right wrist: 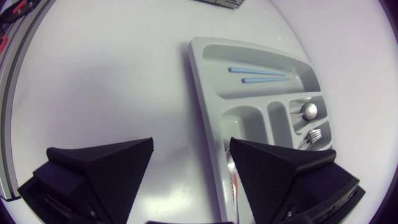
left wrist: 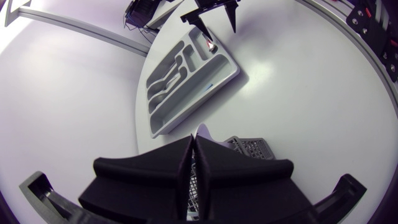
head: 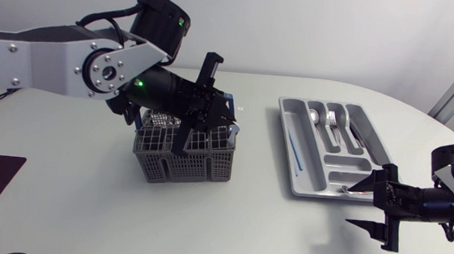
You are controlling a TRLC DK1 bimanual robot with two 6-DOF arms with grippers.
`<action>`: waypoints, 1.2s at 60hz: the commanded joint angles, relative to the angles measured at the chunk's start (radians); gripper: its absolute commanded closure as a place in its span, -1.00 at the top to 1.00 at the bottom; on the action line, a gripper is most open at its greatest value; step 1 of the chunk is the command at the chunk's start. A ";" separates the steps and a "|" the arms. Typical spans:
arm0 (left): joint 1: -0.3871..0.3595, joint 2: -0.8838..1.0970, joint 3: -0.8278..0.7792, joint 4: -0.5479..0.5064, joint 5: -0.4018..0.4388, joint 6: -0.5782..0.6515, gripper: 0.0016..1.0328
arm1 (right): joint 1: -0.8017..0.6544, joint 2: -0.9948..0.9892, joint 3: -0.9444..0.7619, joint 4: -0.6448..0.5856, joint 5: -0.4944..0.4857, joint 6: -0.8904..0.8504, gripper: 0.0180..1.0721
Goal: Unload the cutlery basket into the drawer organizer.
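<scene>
Over basket (head: 183,164), left gripper (left wrist: 193,139) pinched shut; can't tell if holding anything. Just off end of organizer (right wrist: 205,81), right gripper (right wrist: 191,149) wide open above counter (head: 267,236).

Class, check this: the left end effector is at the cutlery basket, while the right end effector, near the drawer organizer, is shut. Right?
No. The right end effector is open, its fingers wide apart, as the right wrist view shows. The rest holds.

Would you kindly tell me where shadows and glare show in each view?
Head view: soft shadows on the table under the right gripper and beside the basket. Left wrist view: faint shadow along the organizer. Right wrist view: a glint on the spoon bowl.
</scene>
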 commanded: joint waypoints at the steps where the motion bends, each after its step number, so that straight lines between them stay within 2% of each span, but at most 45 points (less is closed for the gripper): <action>1: 0.010 -0.012 -0.019 0.039 0.034 0.055 -0.94 | 0.009 0.026 0.009 0.008 -0.012 0.007 0.69; 21: 0.012 -0.030 -0.020 0.042 0.096 0.070 -0.94 | 0.011 0.032 0.020 0.008 -0.018 0.021 0.69; 36: 0.042 -0.044 -0.016 0.037 0.138 0.063 -0.94 | 0.011 0.014 0.043 -0.006 -0.039 0.041 0.69; 46: 0.050 -0.067 -0.077 0.065 0.144 0.063 -0.94 | 0.066 -0.072 0.063 -0.020 -0.102 0.174 0.69; 54: 0.050 -0.069 -0.129 0.132 0.142 0.046 -0.94 | 0.190 -0.162 0.057 -0.020 -0.111 0.303 0.67; 63: 0.056 -0.023 -0.148 0.231 0.142 -0.038 -0.94 | 0.341 -0.210 0.047 0.054 -0.110 0.464 0.28; 69: 0.056 0.007 -0.157 0.281 0.142 -0.081 -0.94 | 0.413 -0.196 0.040 0.155 -0.113 0.582 -0.22; 72: 0.053 0.028 -0.152 0.333 0.138 -0.150 -0.94 | 0.445 -0.176 0.037 0.213 -0.111 0.643 -0.48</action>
